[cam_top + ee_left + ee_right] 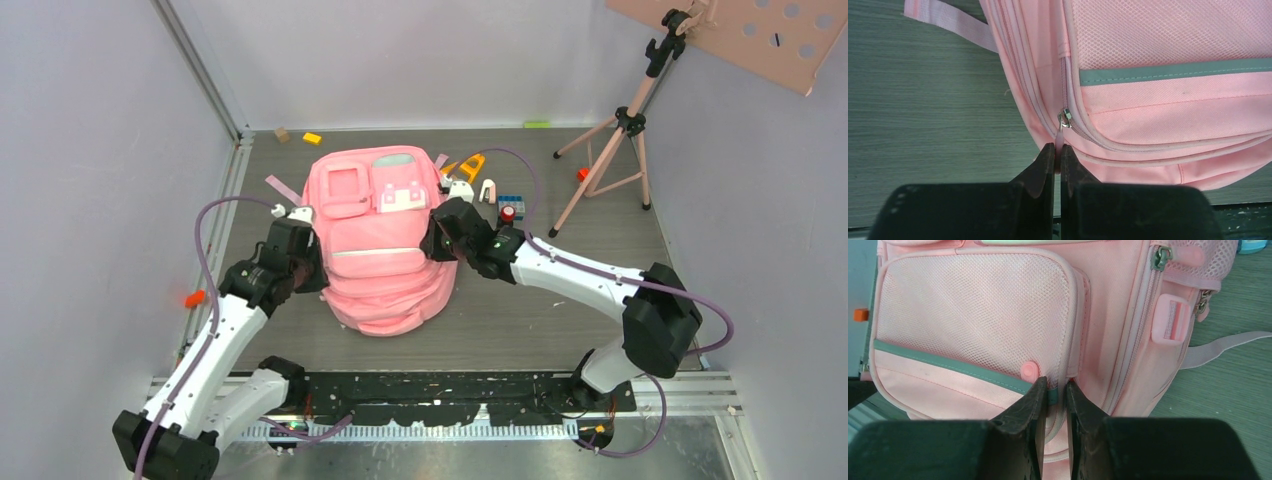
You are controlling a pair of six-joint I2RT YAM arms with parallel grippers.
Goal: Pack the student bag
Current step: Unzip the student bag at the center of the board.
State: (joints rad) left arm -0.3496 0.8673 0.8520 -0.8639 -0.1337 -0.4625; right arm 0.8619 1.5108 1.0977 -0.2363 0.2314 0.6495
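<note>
Resting on a grey wood-grain table (pixel 560 310), a large soft pink fabric backpack (pixel 385 275) is being pinched: left gripper (pixel 1058 150) jaws pressed together on its pink zipper pull (pixel 1061 136), right gripper (pixel 1057 386) jaws nipping its pink mesh-pocket edge (pixel 1073 330).

My station is a robotics test cell: plain pale-grey enclosure walls (pixel 90 150), silver aluminium frame rails (pixel 201 68), grey wood-grain tabletop (pixel 560 290), pink three-legged tripod (pixel 628 122) carrying a perforated pink board (pixel 770 35).

A pink metal tripod stand (pixel 615 150) stands on the grey wood-grain tabletop (pixel 560 300) and carries a pink perforated board (pixel 760 35) at its top. A small orange piece (pixel 583 174) lies beside its legs. Near the tripod's left sit a blue block (pixel 511 202) and a red cylinder (pixel 508 213). Well to the left lie a yellow block (pixel 313 138) and a tan cube (pixel 282 134). Behind the tripod lies a flat green strip (pixel 537 124).
</note>
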